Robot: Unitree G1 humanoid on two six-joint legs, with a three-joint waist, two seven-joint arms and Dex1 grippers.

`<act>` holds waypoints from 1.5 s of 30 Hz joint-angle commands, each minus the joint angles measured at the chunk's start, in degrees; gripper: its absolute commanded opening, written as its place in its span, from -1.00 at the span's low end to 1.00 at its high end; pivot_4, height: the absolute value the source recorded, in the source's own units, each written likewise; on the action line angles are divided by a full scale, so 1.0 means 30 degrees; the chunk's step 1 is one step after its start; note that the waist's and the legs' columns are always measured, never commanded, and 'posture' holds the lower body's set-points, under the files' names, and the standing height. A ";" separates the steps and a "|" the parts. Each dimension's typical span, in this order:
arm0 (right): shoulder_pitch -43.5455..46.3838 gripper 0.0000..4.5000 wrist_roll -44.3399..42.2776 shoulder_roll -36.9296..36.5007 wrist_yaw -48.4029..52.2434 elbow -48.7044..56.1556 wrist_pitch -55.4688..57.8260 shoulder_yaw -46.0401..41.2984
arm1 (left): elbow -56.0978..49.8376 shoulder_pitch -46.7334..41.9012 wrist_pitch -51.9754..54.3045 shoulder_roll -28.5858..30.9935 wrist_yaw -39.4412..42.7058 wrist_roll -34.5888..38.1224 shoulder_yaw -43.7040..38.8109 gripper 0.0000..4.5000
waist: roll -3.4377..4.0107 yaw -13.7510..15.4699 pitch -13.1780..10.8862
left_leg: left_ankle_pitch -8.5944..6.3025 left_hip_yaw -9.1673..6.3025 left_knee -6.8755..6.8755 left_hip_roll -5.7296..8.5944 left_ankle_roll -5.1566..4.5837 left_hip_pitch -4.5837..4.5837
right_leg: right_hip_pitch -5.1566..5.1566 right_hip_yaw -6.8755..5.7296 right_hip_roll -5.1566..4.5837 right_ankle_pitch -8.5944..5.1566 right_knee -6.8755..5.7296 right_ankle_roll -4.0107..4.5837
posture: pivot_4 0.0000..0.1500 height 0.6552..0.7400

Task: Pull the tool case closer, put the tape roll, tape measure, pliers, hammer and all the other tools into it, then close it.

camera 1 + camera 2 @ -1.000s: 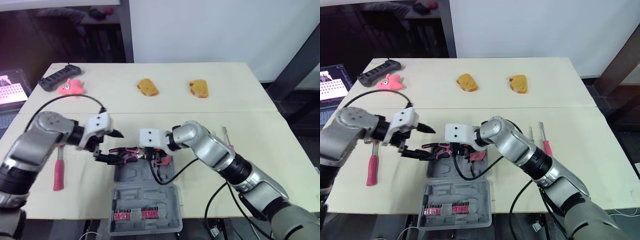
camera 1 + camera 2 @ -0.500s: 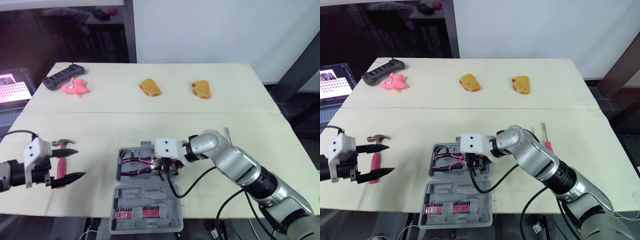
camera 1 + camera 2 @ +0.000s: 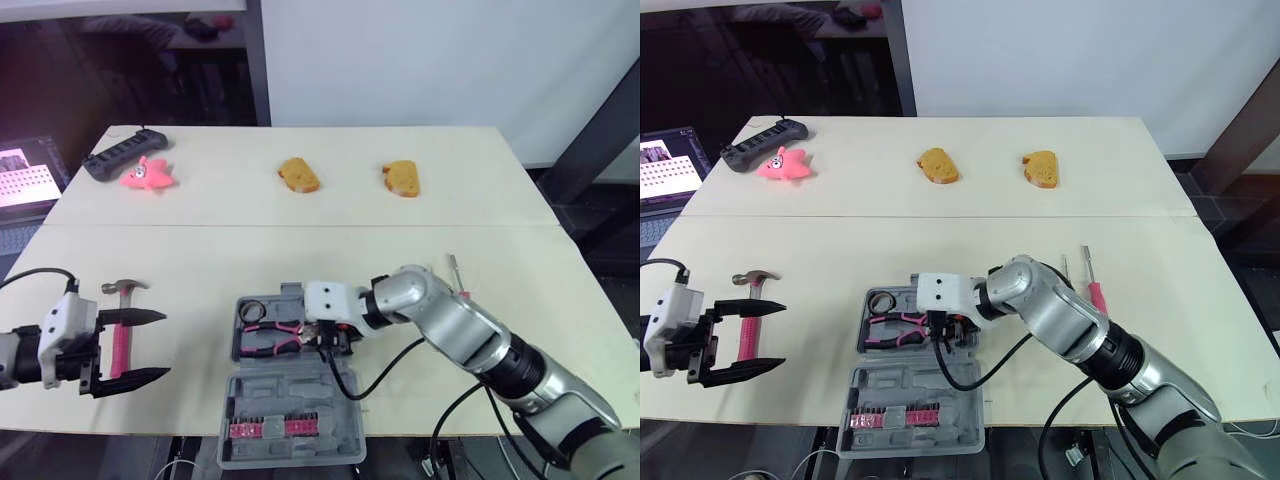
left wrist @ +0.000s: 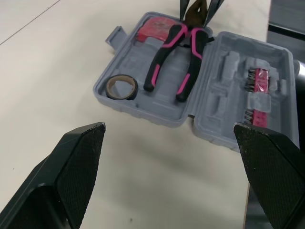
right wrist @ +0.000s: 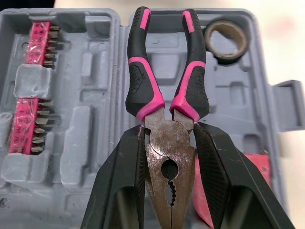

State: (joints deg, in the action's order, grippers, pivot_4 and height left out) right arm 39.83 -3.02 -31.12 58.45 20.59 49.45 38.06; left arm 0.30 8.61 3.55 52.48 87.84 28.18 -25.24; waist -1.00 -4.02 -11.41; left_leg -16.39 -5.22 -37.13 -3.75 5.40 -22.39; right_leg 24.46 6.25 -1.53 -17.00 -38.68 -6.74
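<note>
Two pale panels made up your table [image 3: 940, 240], butted along a seam running left to right. A white wall [image 3: 1090, 60] stood behind the far edge, with a dark space off to the far left. A laptop screen [image 3: 665, 165] was cut off by the left edge.

You had one tool case [image 3: 910, 385] lying open at the near centre, its lid on the near side. Its far half held one tape roll [image 5: 221, 55] at the left end and one pliers [image 4: 191, 59] beside it. At the right end sat one red item [image 4: 155, 29] that I couldn't identify. Two pink strips of bits [image 3: 265, 428] sat in the lid. One hammer [image 3: 746, 338] with a pink handle lay on the table, well left of the case. Right of the case lay two screwdriver-like pieces: a grey-shafted tool [image 3: 1063, 264] and a pink-handled tool [image 3: 1095, 295], both partly covered by your right arm. Along the far side you had two toast-coloured pieces [image 3: 938, 165] [image 3: 1040, 168], one pink star toy [image 3: 783, 163] and one black power strip [image 3: 762, 143].

Your right gripper [image 5: 167, 130] was clamped on the metal head of the pliers, which lay in the case with the handles pointing left. Your left gripper [image 3: 784, 335] was spread wide over the hammer's handle. I couldn't tell whether it touched the handle.
</note>
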 commanded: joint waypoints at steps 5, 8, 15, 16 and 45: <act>0.0848 -0.54 0.0501 0.0732 -0.0324 -0.0547 -0.0585 0.0339 | -0.0193 -0.0914 -0.0069 0.0158 -0.0430 0.0255 0.0716 1.00 | 0.0001 -0.0005 0.0000 | 0.0000 0.0000 0.0000 0.0000 0.0000 0.0001 | 0.0000 0.0000 0.0000 0.0000 -0.0002 0.0000 | 1.00 1.00; 0.0955 -0.54 0.0670 0.0873 -0.0313 -0.0797 -0.0620 0.0519 | -0.0406 -0.1014 0.0027 0.0127 -0.0576 0.0327 0.0831 1.00 | 0.0001 -0.0016 0.0000 | 0.0000 0.0001 0.0000 0.0000 0.0000 0.0001 | 0.0000 -0.0001 -0.0001 0.0000 -0.0002 0.0000 | 1.00 1.00; 0.1136 -0.54 0.1047 0.1788 -0.0358 -0.1891 -0.1000 0.1193 | -0.0241 -0.1441 0.0068 0.0148 -0.1059 0.0287 0.1153 1.00 | 0.0001 -0.0021 0.0000 | 0.0000 -0.0001 0.0000 -0.0002 0.0000 0.0001 | 0.0000 -0.0001 0.0003 0.0000 -0.0003 -0.0001 | 1.00 1.00; 0.1136 -0.54 0.1091 0.1923 -0.0407 -0.2114 -0.1098 0.1225 | -0.0269 -0.1504 0.0151 0.0126 -0.1149 0.0315 0.1187 1.00 | 0.0000 -0.0022 0.0000 | 0.0000 0.0000 0.0001 -0.0002 0.0000 0.0001 | 0.0000 0.0000 0.0002 0.0000 -0.0003 -0.0001 | 1.00 1.00; 0.0457 0.50 -0.0341 0.3359 -0.0092 -0.2607 -0.1331 -0.0752 | 0.0051 -0.2234 0.0258 -0.0049 -0.2186 0.0159 0.1818 1.00 | 0.0001 -0.0051 0.0000 | 0.0000 -0.0001 0.0000 -0.0004 0.0000 0.0006 | 0.0000 0.0000 0.0006 0.0001 -0.0015 -0.0001 | 1.00 1.00</act>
State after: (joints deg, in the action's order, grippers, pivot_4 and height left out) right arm 40.67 -2.56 -22.11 57.87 10.26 45.27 36.67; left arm 0.42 2.16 4.62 52.11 81.42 28.15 -19.10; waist -1.00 -4.17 -11.41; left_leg -16.39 -5.22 -37.13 -3.77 5.40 -22.37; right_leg 24.46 6.25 -1.51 -17.00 -38.73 -6.75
